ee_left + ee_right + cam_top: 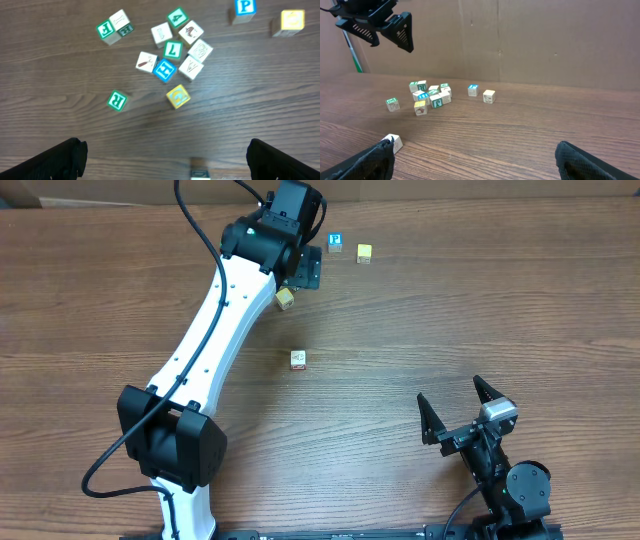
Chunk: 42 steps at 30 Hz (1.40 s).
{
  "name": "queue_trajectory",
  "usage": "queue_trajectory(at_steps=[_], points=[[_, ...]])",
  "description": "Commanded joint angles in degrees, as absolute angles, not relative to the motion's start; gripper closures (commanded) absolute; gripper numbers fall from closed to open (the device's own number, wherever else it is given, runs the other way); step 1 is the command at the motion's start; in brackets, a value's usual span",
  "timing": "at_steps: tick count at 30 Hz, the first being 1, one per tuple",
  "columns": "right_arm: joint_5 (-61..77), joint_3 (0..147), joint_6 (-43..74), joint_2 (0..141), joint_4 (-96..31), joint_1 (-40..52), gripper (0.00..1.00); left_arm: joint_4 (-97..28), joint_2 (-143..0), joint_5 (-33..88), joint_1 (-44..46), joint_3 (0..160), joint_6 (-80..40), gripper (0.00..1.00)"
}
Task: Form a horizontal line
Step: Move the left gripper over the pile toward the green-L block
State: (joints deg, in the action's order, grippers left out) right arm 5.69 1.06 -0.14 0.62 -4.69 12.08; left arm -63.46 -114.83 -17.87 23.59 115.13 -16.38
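No straight row of touching cubes shows in any view. A lone whitish cube with reddish marks [298,359] sits mid-table, also in the right wrist view [395,143]. A yellow cube [285,298] lies just below my left gripper [308,270], which hovers open and empty [165,160] over the jumble. In the left wrist view this yellow cube [178,96] sits below the jumble, and another cube [199,171] shows at the bottom edge. A blue-and-white P cube [335,242] and a second yellow cube [364,253] stand apart at the back. My right gripper [460,415] is open and empty [475,160].
A loose jumble of white, teal and blue cubes [172,50] lies under the left arm, hidden in the overhead view. A green R cube [116,100] and a green F cube [105,31] sit to its left. A cardboard wall [520,40] stands behind the table.
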Motion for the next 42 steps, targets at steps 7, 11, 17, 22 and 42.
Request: queue_trajectory(at_steps=[7,11,17,22,42], points=[[5.3,0.5,0.2,0.2,-4.4,11.9,0.00,-63.9,-115.4,-18.7,23.1,118.0,-10.0,0.14],[5.3,0.5,0.2,0.2,-4.4,11.9,0.00,-64.6,-115.4,-17.0,22.1,122.9,-7.8,0.25],[5.3,0.5,0.2,0.2,-4.4,11.9,0.00,-60.5,-115.4,-10.9,20.1,127.4,-2.7,0.31],[5.3,0.5,0.2,0.2,-4.4,11.9,0.00,-58.6,-117.3,-8.1,18.9,126.7,-2.2,0.30],[5.2,0.5,0.2,0.2,-4.4,11.9,0.00,-64.1,-136.0,-5.9,18.7,126.1,-2.2,0.36]])
